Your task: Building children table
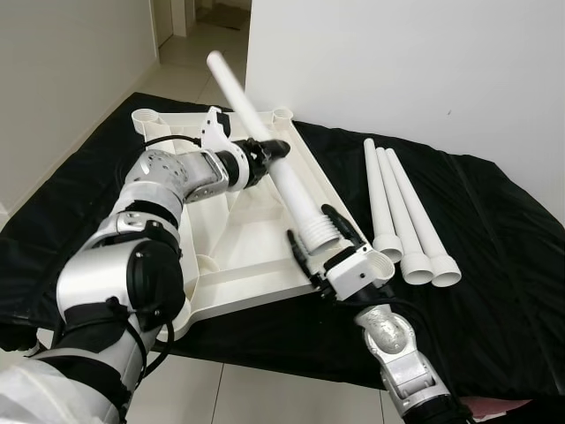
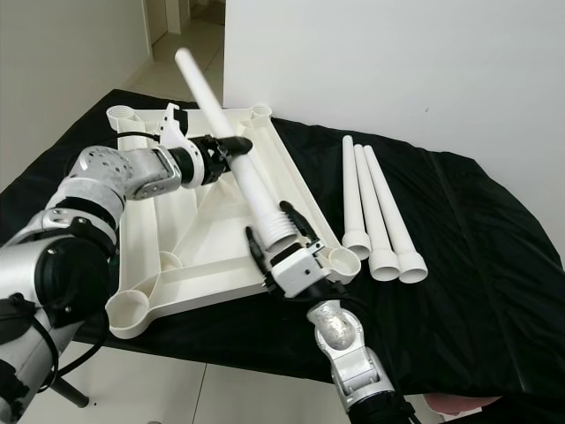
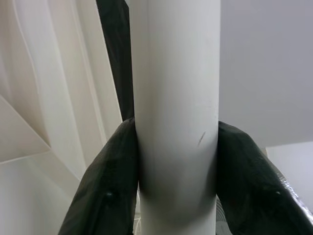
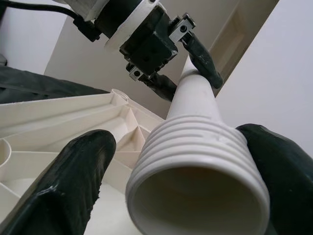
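A white table leg (image 1: 265,146) is held slanted in the air above an upturned white tabletop (image 1: 238,256), which lies underside up on a black cloth (image 1: 494,265) spread over a table. The left gripper (image 1: 275,150) is clamped on the leg at mid-length; in the left wrist view its two black fingers (image 3: 105,191) press against either side of the smooth tube, and the leg's ends are cut off by the frame. The right gripper (image 1: 318,234) brackets the leg's ribbed, threaded lower end (image 4: 195,156), one finger on each side. Its right-hand finger (image 4: 281,171) lies against the threads, while the other finger (image 4: 73,181) stands slightly off them, so a firm grip cannot be confirmed. The leg's upper end rises toward a hallway opening beside a white wall (image 1: 397,62).

The tabletop's near corner socket is partly hidden behind the left arm, and the corner socket (image 2: 340,259) closest to the right gripper shows beside its body. Two far corner sockets (image 1: 146,117) remain visible. Three more white legs (image 1: 410,216) lie side by side on the cloth just right of the tabletop, flared ends toward the robot.
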